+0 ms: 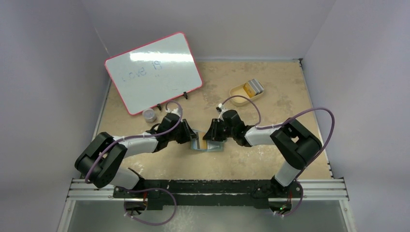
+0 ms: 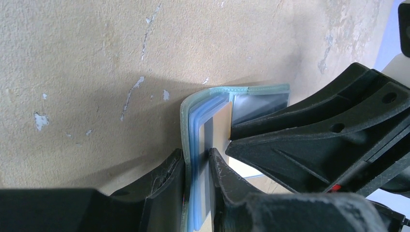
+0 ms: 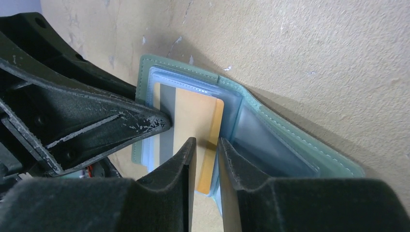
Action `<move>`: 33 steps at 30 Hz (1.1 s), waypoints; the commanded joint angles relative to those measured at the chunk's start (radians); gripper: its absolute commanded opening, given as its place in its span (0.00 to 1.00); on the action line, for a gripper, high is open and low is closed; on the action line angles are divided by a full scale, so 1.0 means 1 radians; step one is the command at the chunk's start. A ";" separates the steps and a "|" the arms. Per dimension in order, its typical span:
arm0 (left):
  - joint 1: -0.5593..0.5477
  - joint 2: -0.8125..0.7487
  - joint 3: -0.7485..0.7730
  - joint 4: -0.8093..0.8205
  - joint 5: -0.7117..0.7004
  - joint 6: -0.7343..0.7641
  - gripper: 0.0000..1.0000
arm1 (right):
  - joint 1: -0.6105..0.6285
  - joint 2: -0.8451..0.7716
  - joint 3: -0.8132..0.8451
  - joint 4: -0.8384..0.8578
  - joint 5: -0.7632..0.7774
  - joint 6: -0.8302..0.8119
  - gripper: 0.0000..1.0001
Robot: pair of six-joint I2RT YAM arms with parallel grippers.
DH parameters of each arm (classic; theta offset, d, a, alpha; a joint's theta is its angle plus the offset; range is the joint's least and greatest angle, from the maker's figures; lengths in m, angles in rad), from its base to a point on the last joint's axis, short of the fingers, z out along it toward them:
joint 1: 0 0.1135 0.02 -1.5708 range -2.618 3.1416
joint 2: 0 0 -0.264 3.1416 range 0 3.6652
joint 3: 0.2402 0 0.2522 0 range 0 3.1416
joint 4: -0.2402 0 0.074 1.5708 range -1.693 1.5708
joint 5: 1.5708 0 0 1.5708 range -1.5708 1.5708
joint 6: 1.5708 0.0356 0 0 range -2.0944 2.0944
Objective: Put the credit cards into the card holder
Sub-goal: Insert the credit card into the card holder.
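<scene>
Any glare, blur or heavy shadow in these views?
Top external: glare band across the whiteboard. Left wrist: left fingers soft up close, card holder sharp, dark shadow beside it. Right wrist: right fingers blurred, gold card in focus.

A grey-green card holder (image 3: pixel 300 140) with pale stitching is showing light blue translucent pockets. A gold card (image 3: pixel 198 121) is lying inside, a grey band beside it. The bench (image 1: pixel 270 111) is looking mottled sandy tan, flecked with white. A whiteboard (image 1: pixel 153 72) is wearing a pink-red border and faint blue writing.
</scene>
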 commanded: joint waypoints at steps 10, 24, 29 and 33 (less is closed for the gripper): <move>-0.010 -0.006 -0.015 0.066 0.017 -0.015 0.23 | 0.008 0.013 -0.074 0.188 -0.080 0.106 0.14; -0.010 -0.086 -0.017 0.082 0.062 -0.050 0.26 | 0.008 -0.078 -0.066 -0.072 0.101 0.023 0.19; -0.010 -0.081 -0.026 0.121 0.081 -0.060 0.21 | 0.008 -0.062 -0.066 -0.056 0.109 0.016 0.15; -0.010 -0.065 -0.028 0.132 0.090 -0.058 0.19 | 0.008 -0.054 -0.067 -0.047 0.109 0.016 0.15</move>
